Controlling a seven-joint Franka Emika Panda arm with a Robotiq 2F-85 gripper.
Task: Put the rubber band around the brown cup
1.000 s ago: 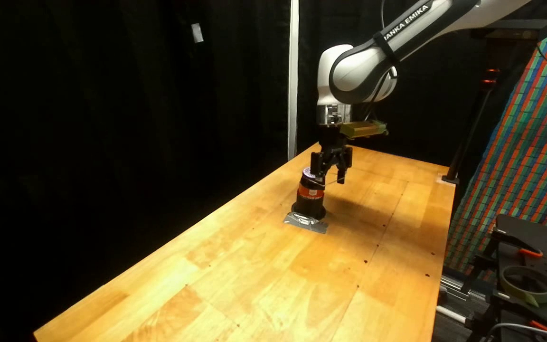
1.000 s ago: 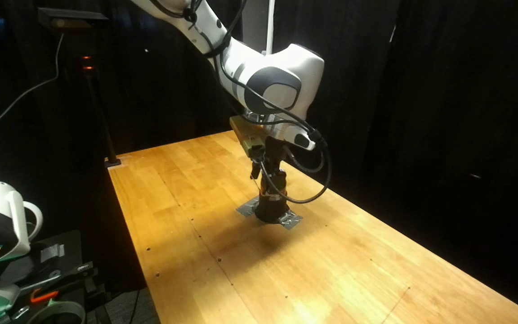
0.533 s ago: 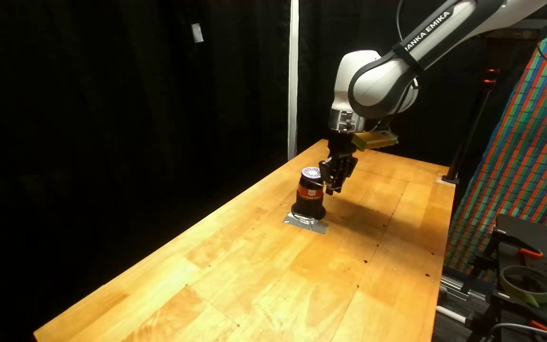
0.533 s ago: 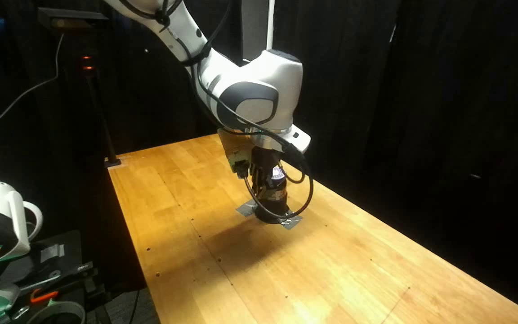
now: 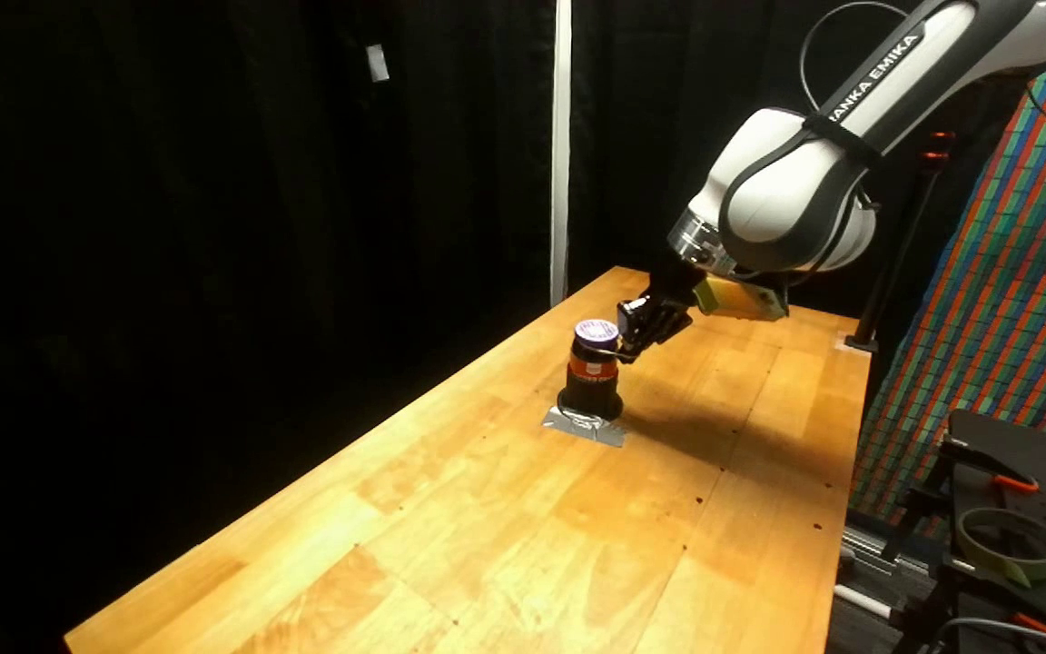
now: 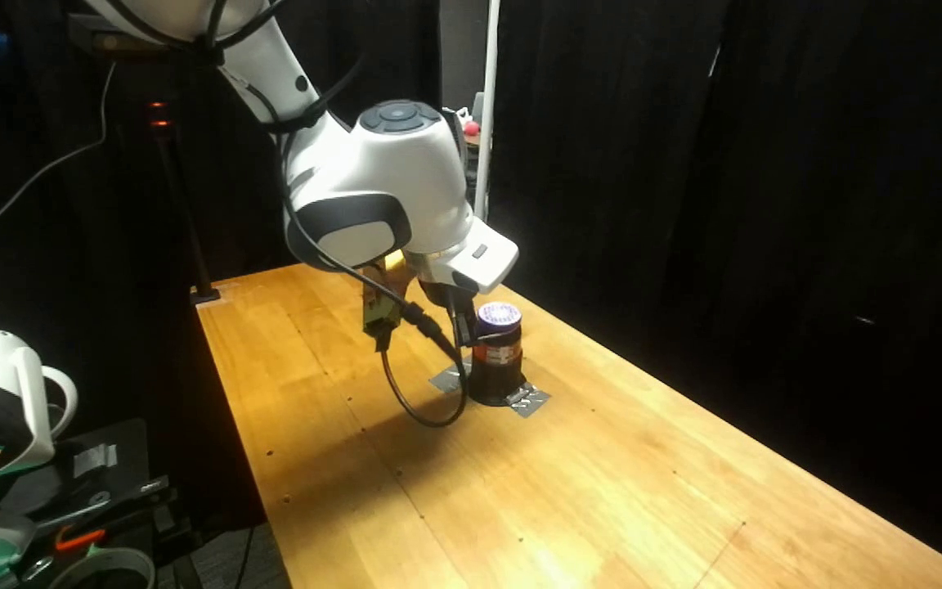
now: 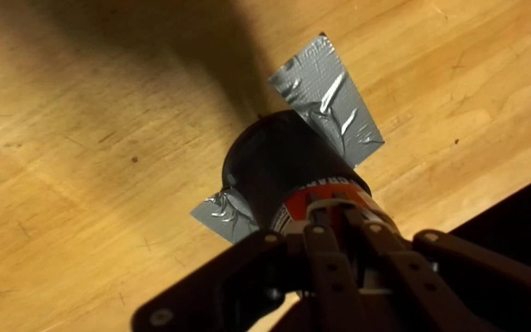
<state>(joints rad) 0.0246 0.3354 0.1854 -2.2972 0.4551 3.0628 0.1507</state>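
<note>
I have the arm (image 5: 786, 191) leaning at the wrist, gripper (image 5: 629, 354) just beside the brown cup (image 5: 593, 371), at two o'clock in an exterior view. The claw, wide a second ago, is narrow; fully closed, I can't tell. The rubber band (image 7: 332, 202) runs from it to the cup. The arm reads "FRANKA EMIKA".

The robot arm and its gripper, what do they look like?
The arm is white and rounded, with dark grey patches, a shiny silver ring, black cables, and white letters ending in EMIKA. The gripper is black, with thin jointed fingers and little round pins.
</note>
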